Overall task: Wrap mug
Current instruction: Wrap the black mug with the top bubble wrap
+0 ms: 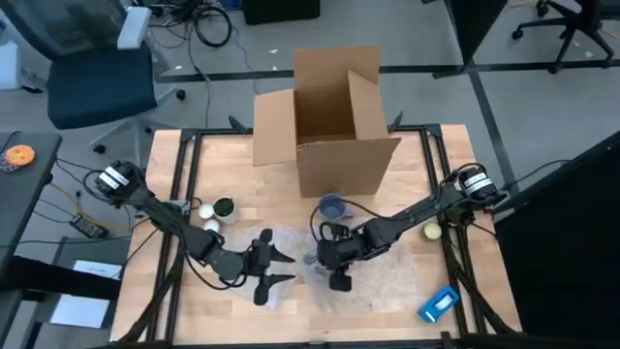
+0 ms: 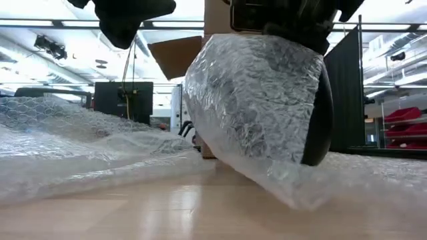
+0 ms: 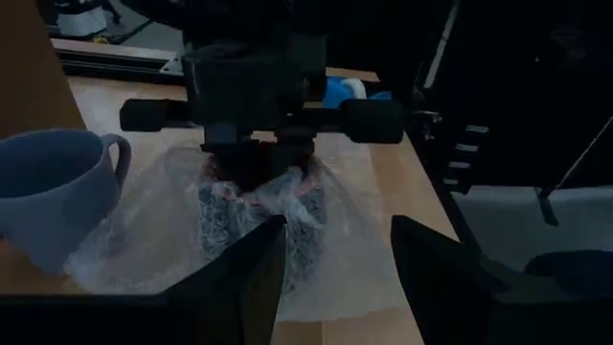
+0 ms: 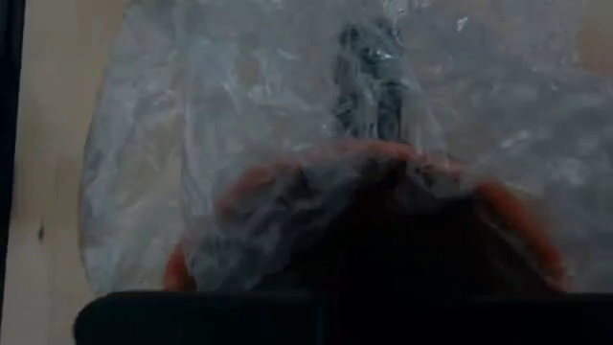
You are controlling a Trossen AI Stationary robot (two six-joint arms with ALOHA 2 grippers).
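A dark red mug (image 3: 261, 213), covered in bubble wrap (image 2: 253, 100), stands near the table's middle under my right gripper (image 1: 336, 266), which is shut on it from above. The bubble wrap sheet (image 1: 312, 283) spreads over the table around it. Just to the left, my left gripper (image 1: 283, 268) stands open and level. It points at the wrapped mug and its fingers (image 3: 244, 278) hold nothing. A second, blue-grey mug (image 3: 50, 192) stands upright on the table behind the sheet, in front of the box. My right gripper comes down on the wrapped mug from above, fingers pointing down. One dark finger (image 2: 320, 123) runs down the outside of the wrapped wall (image 2: 297, 107); the other finger is hidden by the wrap and the mug. The mug sits tilted, with wrap trailing from its lower edge (image 2: 293, 183) onto the table.
An open cardboard box (image 1: 334, 121) stands at the far middle. A green thing (image 1: 223, 206) and two white balls (image 1: 209, 217) lie at the left. A yellow ball (image 1: 431, 230) and a blue object (image 1: 438, 303) lie at the right.
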